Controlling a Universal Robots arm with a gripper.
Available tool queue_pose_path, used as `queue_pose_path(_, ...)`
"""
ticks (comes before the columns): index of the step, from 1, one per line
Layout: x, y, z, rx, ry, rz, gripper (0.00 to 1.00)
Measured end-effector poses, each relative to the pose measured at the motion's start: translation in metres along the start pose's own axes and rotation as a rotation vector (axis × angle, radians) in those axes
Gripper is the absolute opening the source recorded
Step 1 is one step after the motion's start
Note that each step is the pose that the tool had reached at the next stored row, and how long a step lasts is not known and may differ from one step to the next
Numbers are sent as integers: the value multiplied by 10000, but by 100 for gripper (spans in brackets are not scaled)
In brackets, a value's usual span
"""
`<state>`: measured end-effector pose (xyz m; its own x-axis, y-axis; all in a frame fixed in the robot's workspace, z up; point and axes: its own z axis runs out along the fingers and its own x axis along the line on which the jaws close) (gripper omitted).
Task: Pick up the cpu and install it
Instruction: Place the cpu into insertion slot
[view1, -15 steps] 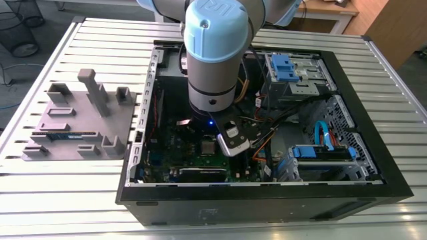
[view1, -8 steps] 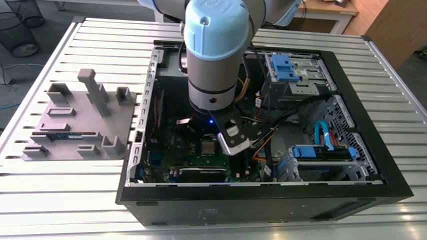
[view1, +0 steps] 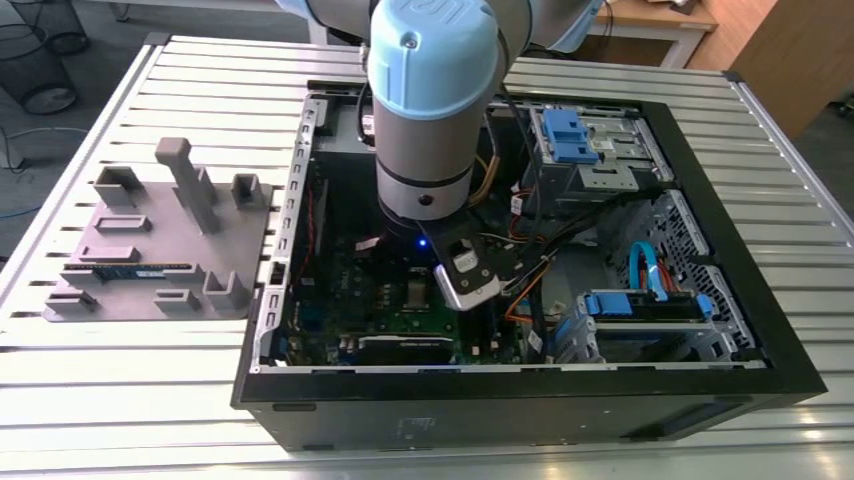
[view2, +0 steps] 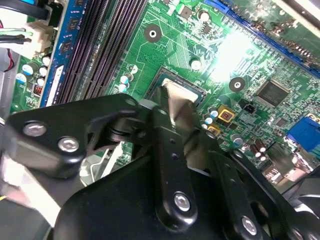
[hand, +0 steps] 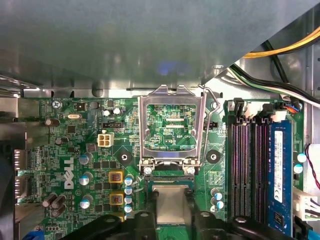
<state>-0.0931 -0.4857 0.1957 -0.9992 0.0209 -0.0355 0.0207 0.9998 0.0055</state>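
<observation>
Silver-grey metal top, small square chip: the cpu (hand: 171, 202), gripped on two opposite edges by the black fingers (view2: 167, 145) of the gripper (hand: 171, 212), which is closed narrowly around it.
Position: directly at the socket (hand: 170, 178) on the green motherboard (hand: 75, 150), just beside the hinge of the load plate (hand: 172, 98). Whether the chip is fully seated or held just above the socket cannot be told.
Load plate: bright metal frame, swung open and standing up from the board.
Memory slots (hand: 245, 170): long, black, running parallel, beside the socket; a blue memory module (hand: 279, 175) sits in the slot farthest from it.
Cables (hand: 295, 45): yellow and black, along the case wall near the slots.
Arm (view1: 424, 120): pale blue and grey, reaching down into the open black computer case (view1: 721, 330), which lies on its side on the slatted metal counter (view1: 134, 400).
Tray (view1: 147, 250): grey, with upright blocks, on the counter at the exterior view's left, just beside the case; a thin memory stick (view1: 131, 270) lies on it.
</observation>
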Motion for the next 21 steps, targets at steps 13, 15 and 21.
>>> queue_pose_path(13,1,0,13,2,0,0,30)
queue_pose_path(15,1,-1,17,4,2,-1,30)
queue_pose_path(21,2,0,20,2,1,0,30)
